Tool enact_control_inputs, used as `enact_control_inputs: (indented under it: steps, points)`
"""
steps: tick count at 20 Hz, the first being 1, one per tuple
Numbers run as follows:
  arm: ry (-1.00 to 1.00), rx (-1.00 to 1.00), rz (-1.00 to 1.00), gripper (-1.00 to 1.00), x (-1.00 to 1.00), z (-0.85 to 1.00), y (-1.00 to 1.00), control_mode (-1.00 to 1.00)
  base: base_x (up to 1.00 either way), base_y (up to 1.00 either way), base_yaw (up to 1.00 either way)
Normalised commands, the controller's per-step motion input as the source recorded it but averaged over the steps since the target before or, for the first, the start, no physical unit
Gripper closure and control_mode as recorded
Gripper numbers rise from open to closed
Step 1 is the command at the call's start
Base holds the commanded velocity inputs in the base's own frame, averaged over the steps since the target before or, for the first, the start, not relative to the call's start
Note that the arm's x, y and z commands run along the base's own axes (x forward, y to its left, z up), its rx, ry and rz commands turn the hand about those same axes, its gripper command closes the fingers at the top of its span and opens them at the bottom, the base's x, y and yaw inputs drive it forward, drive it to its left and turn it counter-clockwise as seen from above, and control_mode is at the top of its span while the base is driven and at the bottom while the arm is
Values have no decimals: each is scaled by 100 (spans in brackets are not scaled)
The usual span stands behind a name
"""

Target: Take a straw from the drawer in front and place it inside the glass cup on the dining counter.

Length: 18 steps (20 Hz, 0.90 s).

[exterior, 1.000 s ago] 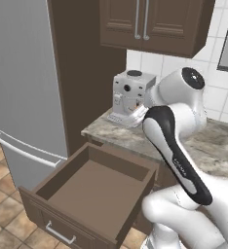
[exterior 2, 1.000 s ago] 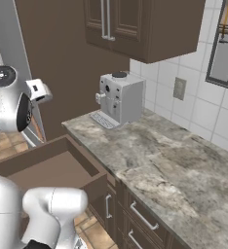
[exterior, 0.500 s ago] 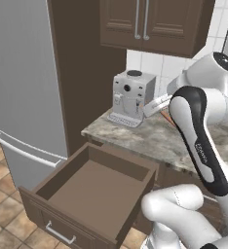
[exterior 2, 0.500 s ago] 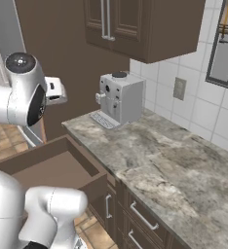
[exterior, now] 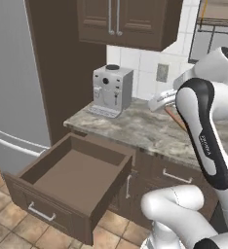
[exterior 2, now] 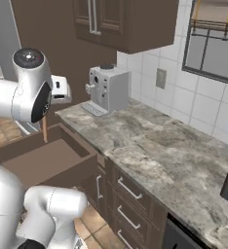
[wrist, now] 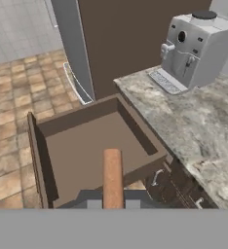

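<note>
My gripper (wrist: pixel 112 204) is shut on the straw (wrist: pixel 112 176), a thin orange-tan stick that points out from between the fingertips, high above the drawer. The straw (exterior 2: pixel 45 131) also hangs from my gripper in the right base view, and it shows as a short brown line (exterior: pixel 176 118) beside my upper arm in the left base view. The drawer (exterior: pixel 74 171) (exterior 2: pixel 42 158) (wrist: pixel 85 147) stands pulled open, its brown floor bare. The glass cup and the dining counter are out of view.
A silver coffee machine (exterior: pixel 112 90) (exterior 2: pixel 109 87) (wrist: pixel 196 45) stands on the marble worktop (exterior: pixel 135 127) (exterior 2: pixel 160 155). A grey fridge (exterior: pixel 13 92) stands left of the drawer. Narrower drawers with silver handles (exterior 2: pixel 128 190) sit under the worktop, with dark wall cabinets (exterior: pixel 121 19) above.
The arm has swung to the right and risen, with the straw still in the gripper. Both base views have shifted a little, so the coffee machine sits further left.
</note>
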Motion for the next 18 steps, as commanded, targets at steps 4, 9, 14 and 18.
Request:
enact_control_inputs:
  steps: [4, 9, 14, 18]
  points:
    - [0, 0, 0, 100, 0, 0, 0, 100, -100, -29, -18]
    - [0, 0, 0, 100, 0, 0, 0, 100, -100, -11, -25]
    - [0, 0, 0, 100, 0, 0, 0, 100, -71, 6, -10]
    - [0, 0, 0, 100, 0, 0, 0, 100, -10, 26, 61]
